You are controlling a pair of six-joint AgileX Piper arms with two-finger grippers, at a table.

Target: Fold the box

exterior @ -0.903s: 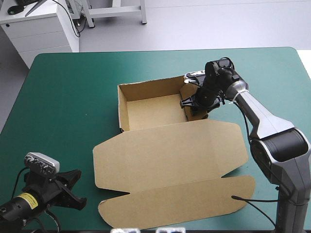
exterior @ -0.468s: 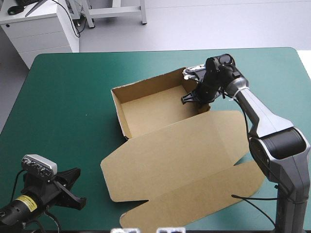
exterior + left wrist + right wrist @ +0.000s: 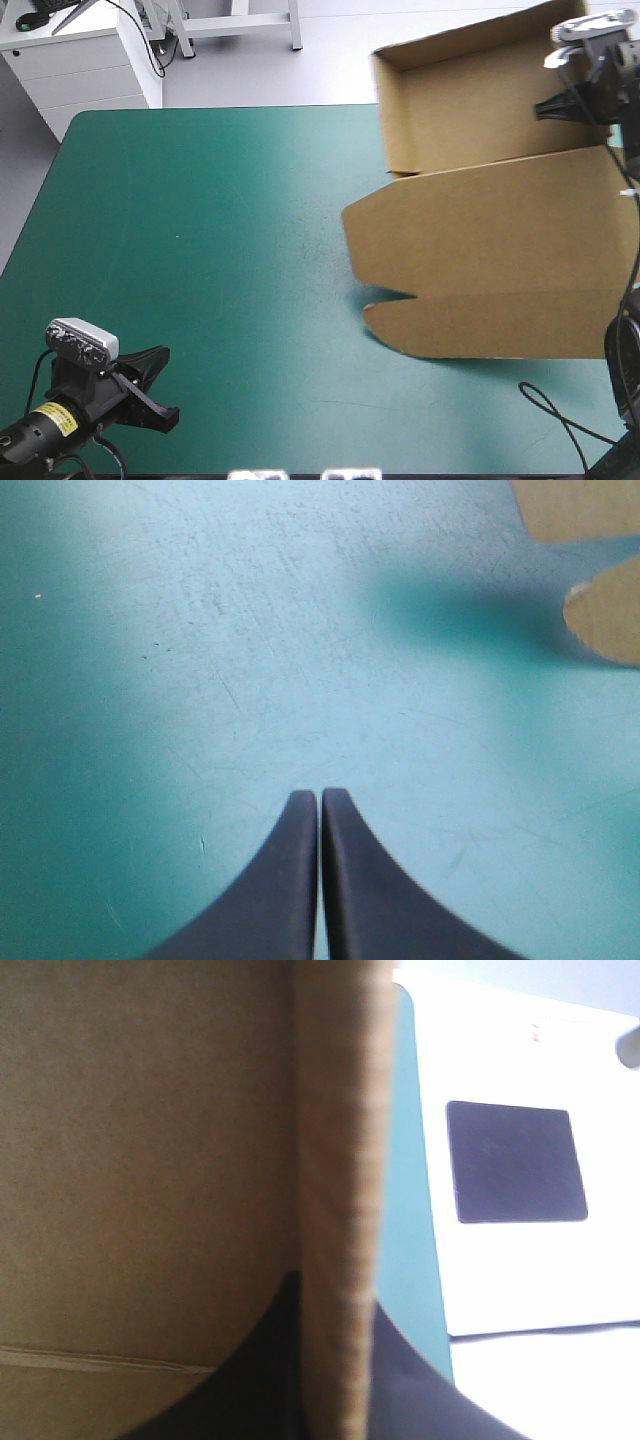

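Raised from mid-table and carried toward the far right corner since just before: box (image 3: 480, 250), tray wall pinched in right gripper (image 3: 572, 100), tray tilted up, lid hanging over teal-green cover (image 3: 200, 250).

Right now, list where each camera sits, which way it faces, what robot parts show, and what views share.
High view: above and behind the robot, facing forward and down on the table; shows the left gripper at the near left corner, the right gripper holding the box up far right.
Left wrist view: above the left gripper, shut, facing bare table; box flaps ahead.
Right wrist view: above the right gripper, facing along the box wall it clamps.
Shared: the box shows in all three.
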